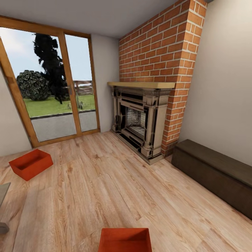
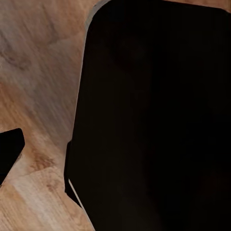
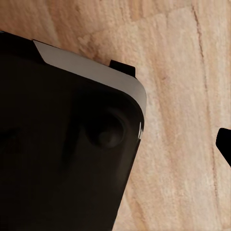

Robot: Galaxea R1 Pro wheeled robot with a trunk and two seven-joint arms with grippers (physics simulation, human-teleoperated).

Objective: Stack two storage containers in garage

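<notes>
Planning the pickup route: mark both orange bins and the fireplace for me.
Far storage container (image 1: 30, 164): head view, its inner bottom.
Near storage container (image 1: 125, 241): head view, its inside.
Fireplace (image 1: 141, 120): head view, its surround.

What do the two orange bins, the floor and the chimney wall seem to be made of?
Both storage containers look like smooth matte plastic: uniform orange-red, thin plain walls, though it is a render. The floor looks like light wood planks with visible grain and seams. The chimney wall looks like red brick with pale mortar joints.
</notes>
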